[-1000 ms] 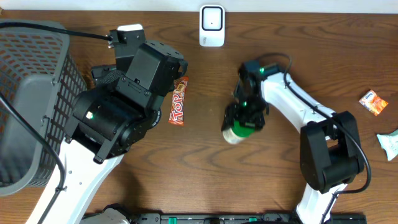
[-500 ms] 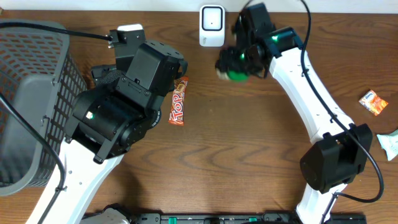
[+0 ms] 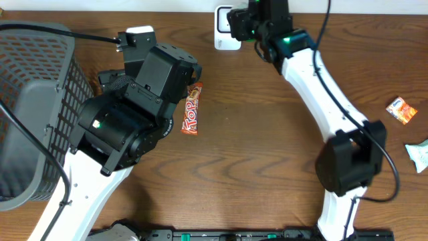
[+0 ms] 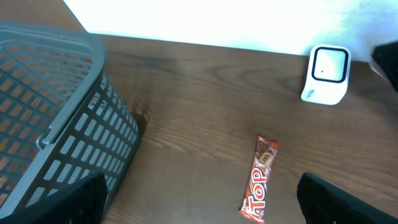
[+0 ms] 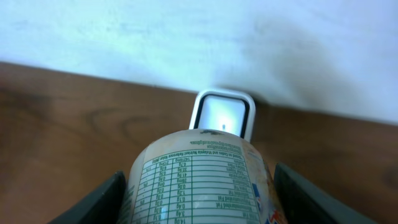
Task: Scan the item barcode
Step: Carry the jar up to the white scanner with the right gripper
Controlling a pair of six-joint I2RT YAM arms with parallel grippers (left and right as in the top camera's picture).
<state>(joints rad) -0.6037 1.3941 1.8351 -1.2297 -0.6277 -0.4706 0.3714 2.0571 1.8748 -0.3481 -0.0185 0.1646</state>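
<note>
Right end effector [image 5: 202, 199] clamped the round white-labelled bottle [image 5: 199, 177], held aloft just before the white box-shaped scanner [image 5: 222, 115] at the counter's [image 5: 62, 130] far edge; pickup and presentation apparently done, read unconfirmed.

Grey basket [image 3: 47, 53], candy bar [image 3: 192, 108], orange packet [image 3: 401, 110]

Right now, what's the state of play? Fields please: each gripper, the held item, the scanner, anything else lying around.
left gripper: open, empty
right gripper: shut on bottle
bottle: printed label facing the wrist camera, its end pointing at the scanner
scanner: white, upright, just beyond the bottle
candy bar: lying flat, untouched
basket: grey, far left
</note>
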